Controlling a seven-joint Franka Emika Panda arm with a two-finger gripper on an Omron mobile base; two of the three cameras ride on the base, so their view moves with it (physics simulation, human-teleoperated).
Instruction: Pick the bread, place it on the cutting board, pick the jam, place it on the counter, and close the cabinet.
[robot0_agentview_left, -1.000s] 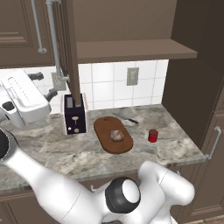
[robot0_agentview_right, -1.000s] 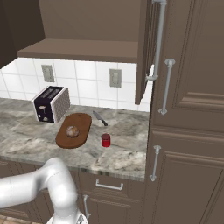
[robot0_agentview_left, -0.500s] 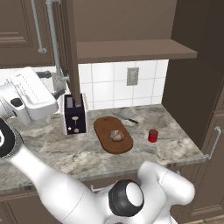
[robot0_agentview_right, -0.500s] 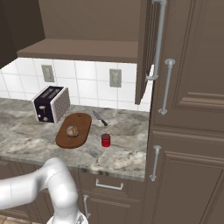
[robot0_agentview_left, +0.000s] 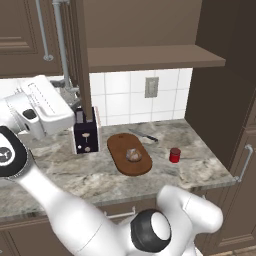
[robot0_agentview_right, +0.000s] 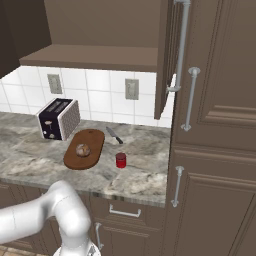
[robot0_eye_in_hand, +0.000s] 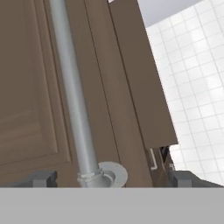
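Observation:
The bread (robot0_agentview_left: 133, 155) (robot0_agentview_right: 83, 149) lies on the oval cutting board (robot0_agentview_left: 122, 145) (robot0_agentview_right: 95, 137). To the board's right, the red jam (robot0_agentview_left: 174, 155) (robot0_agentview_right: 120, 160) stands on the counter (robot0_agentview_left: 200, 172) (robot0_agentview_right: 145, 177). The cabinet door (robot0_agentview_left: 80, 55) (robot0_agentview_right: 165, 60) stands open, edge-on, with its silver handle (robot0_agentview_left: 60, 40) (robot0_agentview_right: 181, 45) (robot0_eye_in_hand: 72, 87). My gripper (robot0_agentview_left: 74, 96) (robot0_eye_in_hand: 113, 178) is open at the door's lower end. Its fingertips (robot0_eye_in_hand: 43, 177) are spread to either side of the handle's foot and hold nothing.
A black toaster (robot0_agentview_left: 86, 137) (robot0_agentview_right: 59, 118) sits just below the hand, left of the board. A knife (robot0_agentview_left: 142, 136) (robot0_agentview_right: 113, 135) lies behind the board by the tiled wall. A tall cupboard (robot0_agentview_right: 220, 125) closes off the right.
The hand has moved right and slightly up, closer to the open door's lower edge. Bread, jam and board have not moved.

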